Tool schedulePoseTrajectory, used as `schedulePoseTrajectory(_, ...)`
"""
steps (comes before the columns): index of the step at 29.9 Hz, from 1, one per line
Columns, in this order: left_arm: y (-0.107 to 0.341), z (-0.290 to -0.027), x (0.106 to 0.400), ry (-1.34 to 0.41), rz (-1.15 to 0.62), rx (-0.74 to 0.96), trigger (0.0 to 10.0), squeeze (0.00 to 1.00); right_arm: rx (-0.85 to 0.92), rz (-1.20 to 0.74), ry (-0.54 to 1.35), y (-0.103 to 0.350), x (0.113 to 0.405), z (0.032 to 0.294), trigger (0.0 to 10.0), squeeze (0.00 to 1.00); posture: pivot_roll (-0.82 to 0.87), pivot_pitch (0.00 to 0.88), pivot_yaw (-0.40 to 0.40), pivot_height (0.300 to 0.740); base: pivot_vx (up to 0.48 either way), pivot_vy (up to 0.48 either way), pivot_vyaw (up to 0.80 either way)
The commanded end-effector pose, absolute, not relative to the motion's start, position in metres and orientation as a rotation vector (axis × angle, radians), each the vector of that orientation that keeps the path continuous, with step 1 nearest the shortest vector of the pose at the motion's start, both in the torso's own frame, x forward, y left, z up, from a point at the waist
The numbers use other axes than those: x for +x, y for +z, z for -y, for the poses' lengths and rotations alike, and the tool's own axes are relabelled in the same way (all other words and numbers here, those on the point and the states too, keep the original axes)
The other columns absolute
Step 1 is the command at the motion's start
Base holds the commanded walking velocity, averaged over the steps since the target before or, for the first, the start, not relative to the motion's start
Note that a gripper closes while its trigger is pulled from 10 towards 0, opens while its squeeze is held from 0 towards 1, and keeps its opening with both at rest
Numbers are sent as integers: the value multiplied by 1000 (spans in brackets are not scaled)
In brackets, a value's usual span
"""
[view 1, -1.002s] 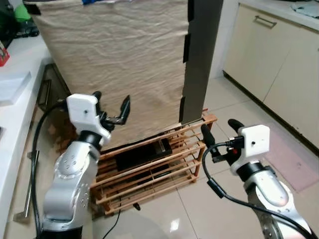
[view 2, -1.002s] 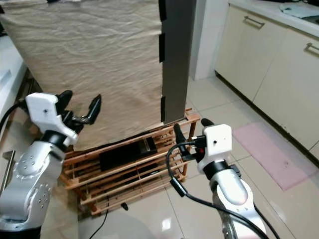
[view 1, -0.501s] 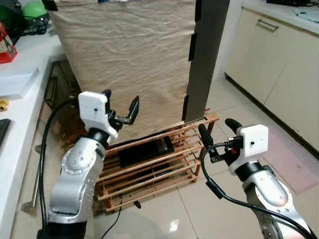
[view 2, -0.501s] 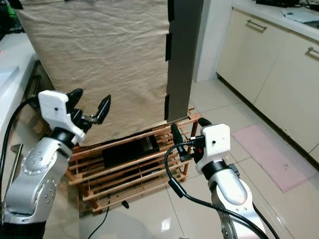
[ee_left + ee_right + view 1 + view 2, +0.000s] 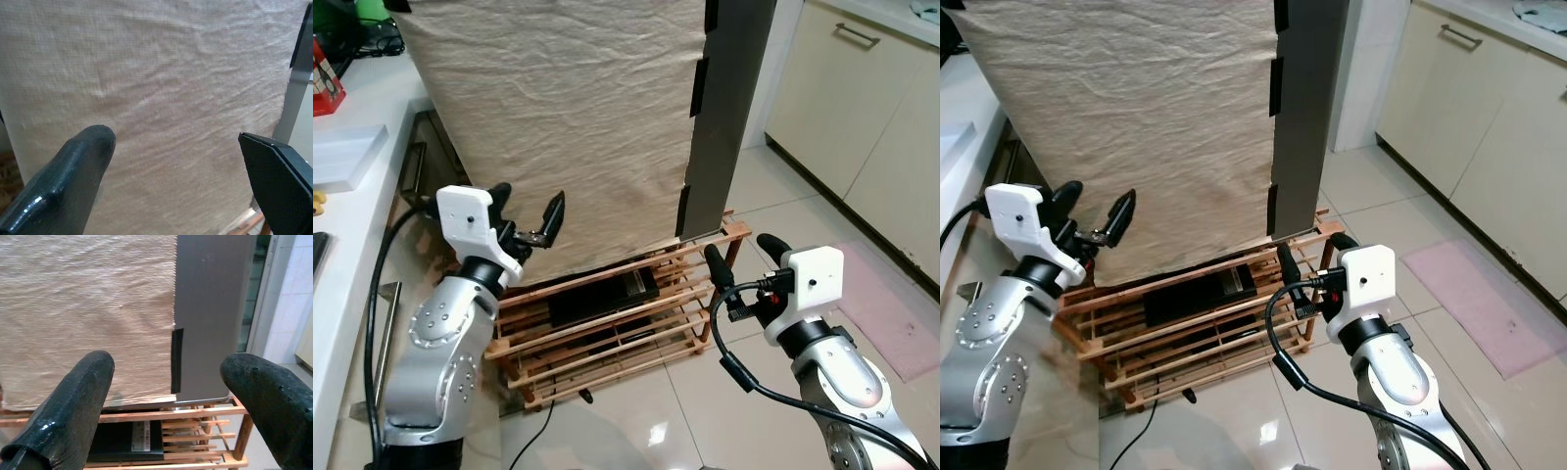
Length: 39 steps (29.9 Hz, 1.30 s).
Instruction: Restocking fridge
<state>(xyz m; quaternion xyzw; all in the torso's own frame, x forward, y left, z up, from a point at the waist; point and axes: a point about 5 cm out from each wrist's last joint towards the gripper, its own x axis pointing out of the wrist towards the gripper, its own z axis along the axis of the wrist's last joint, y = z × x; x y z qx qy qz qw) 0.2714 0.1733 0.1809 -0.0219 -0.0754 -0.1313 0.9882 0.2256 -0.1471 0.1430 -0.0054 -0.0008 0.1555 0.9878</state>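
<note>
Facing the fridge (image 5: 729, 108), a tall grey cabinet largely draped in a beige cloth (image 5: 558, 117), the robot is holding both arms in front of it. The left hand (image 5: 524, 217) is hovering just before the cloth, fingers spread apart and holding nothing. The right hand (image 5: 741, 262) is hovering near the fridge's bare grey corner, its fingers likewise apart and empty. The fridge is standing on a low wooden rack (image 5: 617, 328), where a dark flat device (image 5: 602, 294) is lying beneath the fridge, with a cable (image 5: 543, 426) trailing from the rack to the tiled floor (image 5: 705, 401). A white counter (image 5: 342, 196) is running to the left of the fridge. No handle or door edge is showing through the cloth, and no stock item is in either hand. Judged risks: a hand is likely to snag and drag the cloth when reaching for the door, and a step toward the fridge could catch the cable or knock the rack.
</note>
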Motion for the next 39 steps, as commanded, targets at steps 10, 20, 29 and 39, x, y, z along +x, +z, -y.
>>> schedulePoseTrajectory(10,189,-160,279,-338,167,-4,10000,0,17,14,315,147,224,145,10000,0,8,0,79,740,0,369,-586)
schedulePoseTrajectory(20,191,-156,276,-342,185,30,10000,0,13,12,302,146,222,146,10000,0,12,2,82,740,0,162,-320)
schedulePoseTrajectory(29,191,-156,277,-325,175,-12,10000,0,14,15,309,146,222,145,10000,0,16,2,78,740,0,-107,0)
schedulePoseTrajectory(39,188,-165,288,-285,123,4,10000,0,-13,21,359,149,224,149,10000,0,11,0,79,740,0,0,0)
